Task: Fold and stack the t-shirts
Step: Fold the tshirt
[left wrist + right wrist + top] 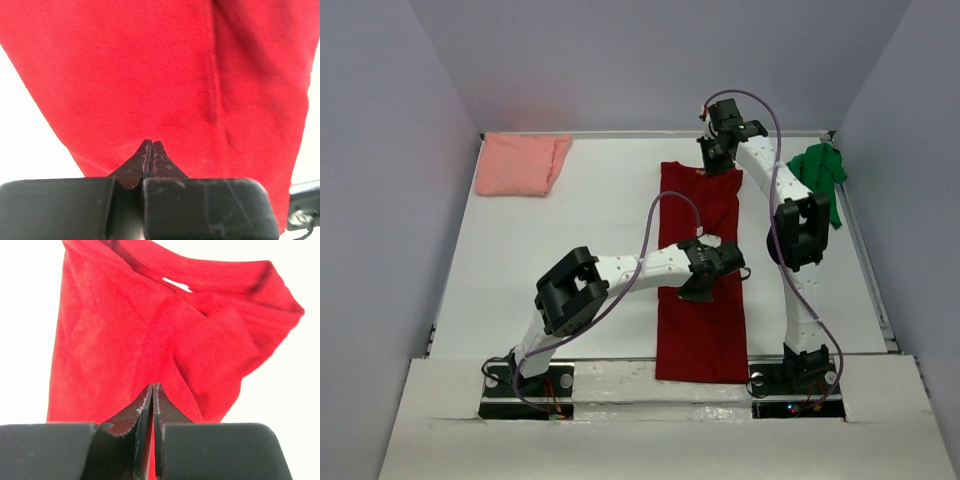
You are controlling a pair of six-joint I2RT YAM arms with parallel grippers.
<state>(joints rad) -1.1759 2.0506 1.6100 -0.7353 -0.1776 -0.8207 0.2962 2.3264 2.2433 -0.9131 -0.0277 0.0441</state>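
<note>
You are seeing a dark red t-shirt (705,330) lying as a long strip down the middle of the table (570,260), your left gripper (151,145) hanging clenched over its middle, your right gripper (152,388) shut and empty above its far collar end, a pink t-shirt (520,165) lying far left, a green t-shirt (820,175) far right.

Bright, even light comes from above. In the top view the white table (580,230) shines softly, and a small dark shadow lies under the left arm (640,268). In both wrist views the table is so bright it looks blank. The dark red t-shirt (150,75) looks a little soft close up.
</note>
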